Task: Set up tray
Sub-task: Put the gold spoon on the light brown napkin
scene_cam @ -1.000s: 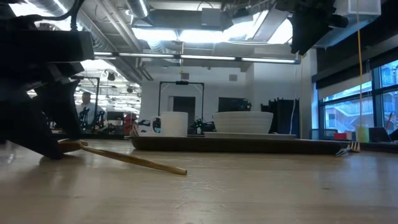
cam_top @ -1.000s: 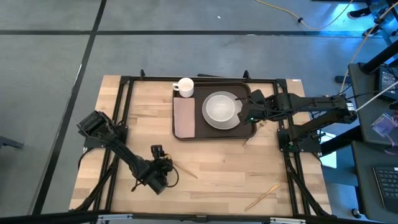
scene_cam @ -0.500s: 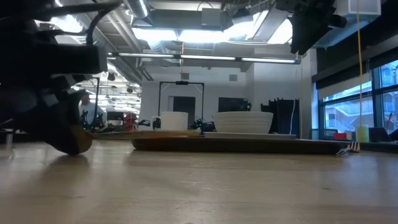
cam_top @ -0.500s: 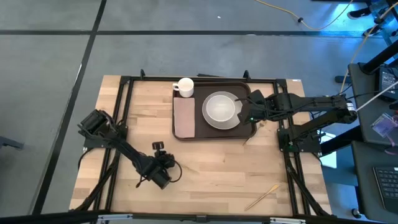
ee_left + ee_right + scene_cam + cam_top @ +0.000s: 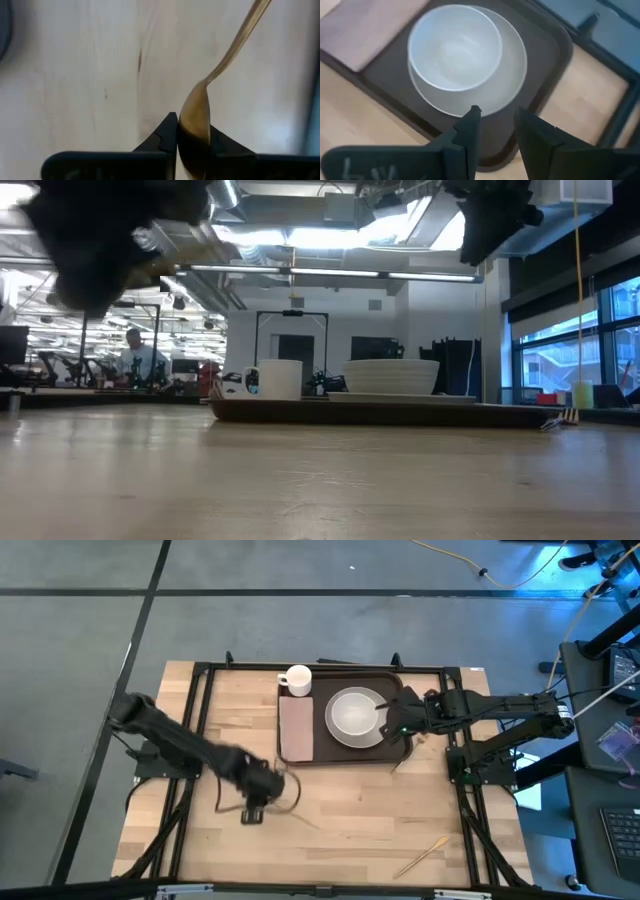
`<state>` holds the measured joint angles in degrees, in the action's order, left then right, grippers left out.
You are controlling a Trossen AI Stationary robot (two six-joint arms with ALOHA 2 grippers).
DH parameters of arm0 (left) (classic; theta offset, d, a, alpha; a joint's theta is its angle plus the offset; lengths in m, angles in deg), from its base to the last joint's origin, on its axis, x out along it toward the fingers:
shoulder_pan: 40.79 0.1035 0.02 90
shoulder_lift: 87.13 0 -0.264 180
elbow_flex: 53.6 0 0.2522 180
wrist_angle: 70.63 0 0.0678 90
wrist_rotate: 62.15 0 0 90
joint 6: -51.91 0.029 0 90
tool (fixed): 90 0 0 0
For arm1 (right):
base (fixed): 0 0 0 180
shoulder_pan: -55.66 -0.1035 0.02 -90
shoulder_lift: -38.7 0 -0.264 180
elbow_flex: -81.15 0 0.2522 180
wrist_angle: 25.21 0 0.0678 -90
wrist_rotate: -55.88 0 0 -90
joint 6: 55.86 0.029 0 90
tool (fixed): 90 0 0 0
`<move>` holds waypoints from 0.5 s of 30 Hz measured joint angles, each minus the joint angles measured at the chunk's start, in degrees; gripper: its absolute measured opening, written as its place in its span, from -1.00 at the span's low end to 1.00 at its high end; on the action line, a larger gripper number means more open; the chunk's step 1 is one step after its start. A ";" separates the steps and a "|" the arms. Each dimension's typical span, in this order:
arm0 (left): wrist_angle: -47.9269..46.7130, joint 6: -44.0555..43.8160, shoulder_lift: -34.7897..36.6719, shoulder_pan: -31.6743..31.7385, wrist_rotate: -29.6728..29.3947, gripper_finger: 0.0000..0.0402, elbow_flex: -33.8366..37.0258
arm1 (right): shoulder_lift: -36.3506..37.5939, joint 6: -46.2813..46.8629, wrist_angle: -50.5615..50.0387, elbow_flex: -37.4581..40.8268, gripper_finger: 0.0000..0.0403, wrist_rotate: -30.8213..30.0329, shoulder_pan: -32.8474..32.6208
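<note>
**Two arms up, left one carrying a spoon**

Left gripper (image 5: 192, 137) is clamped on a gold spoon (image 5: 200, 117), lifted above the table (image 5: 360, 820), roughly 7 o'clock off the tray (image 5: 400, 745). Tray sits at table's 12 o'clock edge holding napkin (image 5: 296, 728), mug (image 5: 297, 680), and bowl (image 5: 354, 712) on plate (image 5: 380, 733). Right gripper (image 5: 495, 125) hovers over the tray's 3 o'clock rim, fingers apart, holding nothing.

One tray (image 5: 345, 756) sits at 12 o'clock on the table. On it are one napkin (image 5: 295, 728), one mug (image 5: 297, 679), one plate (image 5: 375, 735) and one bowl (image 5: 352, 712). Three pieces of gold cutlery show: a spoon (image 5: 200, 112), one at 5 o'clock (image 5: 421, 855), one at 3 o'clock (image 5: 398, 764).
</note>
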<state>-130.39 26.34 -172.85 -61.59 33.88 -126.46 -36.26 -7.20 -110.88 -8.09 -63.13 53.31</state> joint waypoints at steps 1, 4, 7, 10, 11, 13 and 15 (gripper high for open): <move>-0.02 -0.02 1.89 2.19 3.50 -0.90 -0.02 | 0.00 -1.27 1.15 0.00 -0.41 0.04 0.00; 0.72 -1.96 6.69 9.50 14.82 -0.90 -0.04 | 0.00 -4.89 6.11 0.00 -0.41 1.94 0.03; 3.93 -6.02 9.41 16.26 24.89 -0.90 -0.13 | 0.00 -11.93 13.90 0.00 -0.41 9.66 0.89; 9.15 -5.84 9.86 21.30 34.59 -0.88 -0.13 | -0.09 -16.31 22.76 -0.02 -0.41 21.10 2.23; 11.19 -4.78 9.84 22.34 37.24 -0.88 -0.13 | -0.15 -17.37 25.30 -0.04 -0.41 24.56 2.69; 14.48 -1.71 9.45 23.41 42.13 -0.89 -0.24 | -0.17 -18.51 29.01 -0.04 -0.41 30.30 3.59; 14.68 0.32 9.12 24.12 45.30 -0.90 -0.24 | -0.17 -19.20 31.04 -0.07 -0.41 34.53 4.79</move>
<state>-115.71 26.67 -163.73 -37.47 79.18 -126.70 -36.43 -26.41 -79.84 -8.16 -28.60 58.10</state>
